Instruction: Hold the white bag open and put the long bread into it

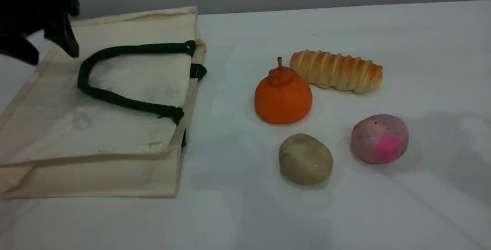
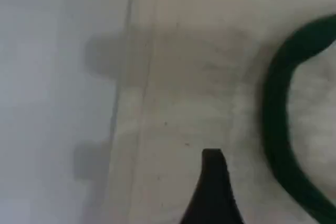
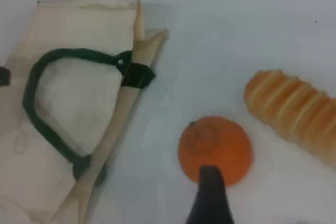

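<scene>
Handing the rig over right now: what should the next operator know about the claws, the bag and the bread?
Left claw: open, empty, over the white bag, near its far-left edge.
Right claw: open, empty, over the orange fruit.
The bag lies flat, mouth closed. The long bread sits on the table, just behind the fruit.
Done: nothing yet.
Left: hold the bag open, grasp the bread, put it in.

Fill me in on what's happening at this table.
Nothing is held yet. The white bag lies flat, with the left tool open above its far left end. The long bread rests untouched on the table beside the orange fruit; the right tool hangs open over that fruit.
</scene>
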You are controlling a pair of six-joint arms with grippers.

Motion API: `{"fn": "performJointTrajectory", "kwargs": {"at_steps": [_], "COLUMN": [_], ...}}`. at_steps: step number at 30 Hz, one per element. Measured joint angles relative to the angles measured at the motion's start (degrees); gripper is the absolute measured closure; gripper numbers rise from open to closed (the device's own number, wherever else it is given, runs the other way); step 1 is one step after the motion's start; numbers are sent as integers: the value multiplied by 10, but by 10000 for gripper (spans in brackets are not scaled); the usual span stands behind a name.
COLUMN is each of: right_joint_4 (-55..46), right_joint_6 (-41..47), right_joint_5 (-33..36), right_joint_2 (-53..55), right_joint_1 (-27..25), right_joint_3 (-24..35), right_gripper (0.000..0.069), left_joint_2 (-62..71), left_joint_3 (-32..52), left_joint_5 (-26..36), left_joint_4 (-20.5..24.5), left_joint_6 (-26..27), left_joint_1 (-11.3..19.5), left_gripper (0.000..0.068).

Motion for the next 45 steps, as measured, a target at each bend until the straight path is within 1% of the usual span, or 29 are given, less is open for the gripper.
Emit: {"fn": "performJointTrajectory", "kwargs": {"at_steps": [9, 20, 39, 42, 44, 45], "right_joint_4": [3, 6, 6, 6, 6, 6], "right_joint_6": [0, 1, 1, 1, 1, 1], "right_joint_5": [-9, -10, -12, -12, -12, -12], "right_joint_2": [0, 0, 0, 0, 0, 0], "right_joint_1": [0, 0, 0, 0, 0, 0], "right_joint_3": [1, 1, 1, 1, 1, 1], "right_gripper": [201, 201, 201, 201, 201, 201], "left_joint_2": [55, 102, 137, 143, 145, 145], "left_joint_3": [-4, -45, -46, -46, -46, -46], "left_joint_5": [-41, -39, -42, -42, -42, -41], "left_joint_4": [-3, -4, -5, -5, -5, -5], "left_joint_6": [0, 0, 5, 5, 5, 5], "left_joint_1": [0, 0, -2, -2, -2, -2], "left_gripper": [177, 177, 178, 203, 247, 280]}}
